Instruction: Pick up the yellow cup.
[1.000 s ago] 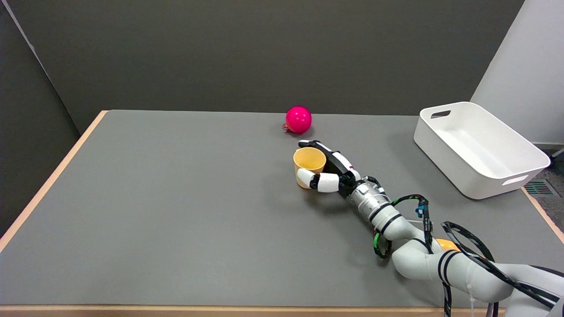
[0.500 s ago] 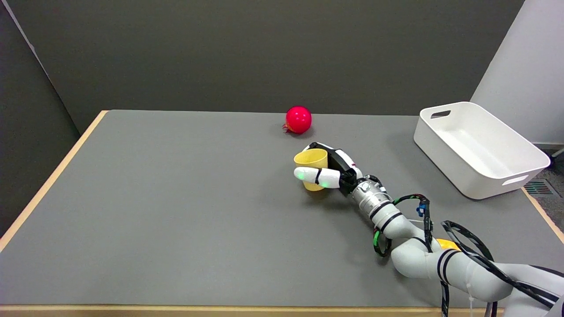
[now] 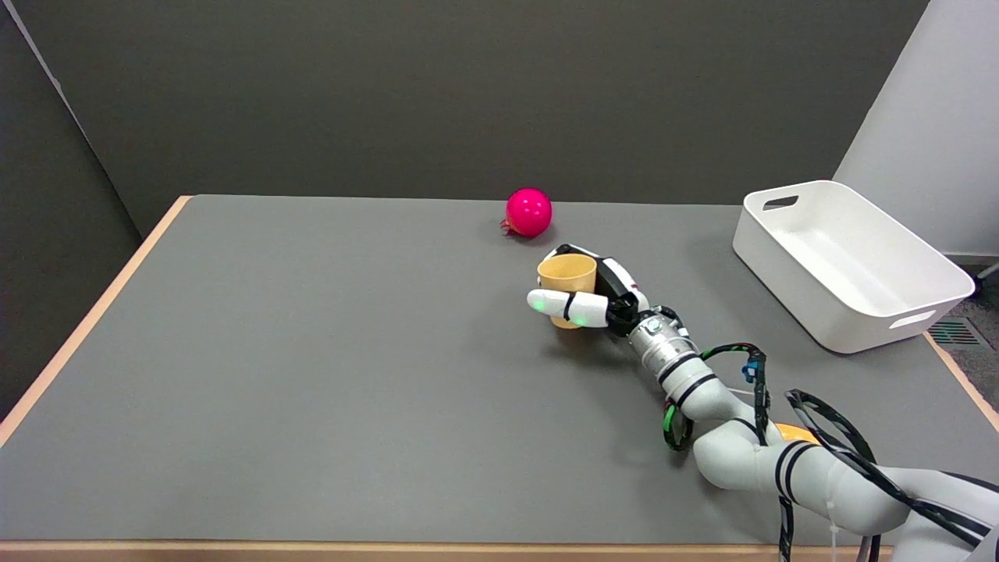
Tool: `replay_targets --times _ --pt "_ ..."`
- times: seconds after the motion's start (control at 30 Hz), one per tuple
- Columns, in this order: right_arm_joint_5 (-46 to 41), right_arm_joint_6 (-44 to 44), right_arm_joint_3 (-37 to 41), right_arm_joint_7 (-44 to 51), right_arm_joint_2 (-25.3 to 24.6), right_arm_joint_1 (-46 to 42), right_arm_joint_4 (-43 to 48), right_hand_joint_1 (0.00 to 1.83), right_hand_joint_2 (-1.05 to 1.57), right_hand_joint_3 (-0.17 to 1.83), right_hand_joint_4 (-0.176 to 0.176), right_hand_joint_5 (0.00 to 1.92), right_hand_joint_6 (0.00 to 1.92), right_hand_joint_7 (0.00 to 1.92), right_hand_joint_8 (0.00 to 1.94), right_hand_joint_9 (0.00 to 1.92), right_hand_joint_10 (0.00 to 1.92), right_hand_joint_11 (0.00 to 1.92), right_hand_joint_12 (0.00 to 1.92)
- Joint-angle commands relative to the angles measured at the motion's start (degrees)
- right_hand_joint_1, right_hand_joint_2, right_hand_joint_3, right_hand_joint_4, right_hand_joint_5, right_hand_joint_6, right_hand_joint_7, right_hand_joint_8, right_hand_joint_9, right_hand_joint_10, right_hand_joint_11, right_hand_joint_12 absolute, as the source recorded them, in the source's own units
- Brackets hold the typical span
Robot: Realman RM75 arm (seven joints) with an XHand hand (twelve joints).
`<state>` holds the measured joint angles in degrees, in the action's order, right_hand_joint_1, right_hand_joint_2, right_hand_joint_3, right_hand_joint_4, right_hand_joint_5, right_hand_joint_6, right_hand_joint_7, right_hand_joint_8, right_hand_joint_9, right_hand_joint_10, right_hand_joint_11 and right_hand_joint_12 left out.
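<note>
The small yellow plastic cup (image 3: 567, 275) stands upright with its open mouth facing up, a little right of the middle of the grey-topped table (image 3: 312, 375). The robot's black-and-white right hand (image 3: 595, 300) is wrapped around it: one white finger lies across the near side of the cup's wall, crossing it below the rim with its tip pointing toward the picture's left, while other fingers curve around the far side, showing just behind the rim. The cup sits between them, so the hand grips the cup, with the palm pressed against the cup's right side. A dark shadow lies on the table under and beside the cup's base; whether the base touches the table or hangs just above it cannot be told from this view.

The white right arm (image 3: 741, 445) reaches in from the lower right, low over the table, with black cables looped along it.

Just beyond the cup, near the table's far edge, lies a glossy pink ball-shaped toy (image 3: 528, 211), apart from the hand. A white rectangular plastic bin (image 3: 847, 261) with cut-out handles sits at the table's right edge, well apart from the cup.
</note>
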<state>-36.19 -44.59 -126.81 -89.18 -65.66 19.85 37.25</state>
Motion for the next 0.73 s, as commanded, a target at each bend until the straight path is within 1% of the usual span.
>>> replay_targets --times 0.03,0.37,0.5,0.73 --pt "-1.3 -5.05 7.0 -0.04 0.01 -0.7 0.47 1.34 1.21 0.07 -0.176 0.52 1.64 0.8 1.3 0.77 1.41 0.77 1.69" --pt "-1.86 -6.71 13.46 1.96 1.06 -0.7 3.59 1.34 1.21 0.08 -0.176 0.53 1.64 0.8 1.3 0.77 1.41 0.78 1.69" --pt "-3.03 -9.05 15.33 1.96 1.28 -0.22 3.82 1.34 1.21 0.07 -0.171 0.53 1.64 0.8 1.31 0.77 1.42 0.77 1.7" --pt "-3.21 -8.96 21.67 2.04 3.64 -0.91 9.47 1.34 1.2 0.1 -0.173 0.54 1.63 0.8 1.31 0.77 1.42 0.78 1.7"
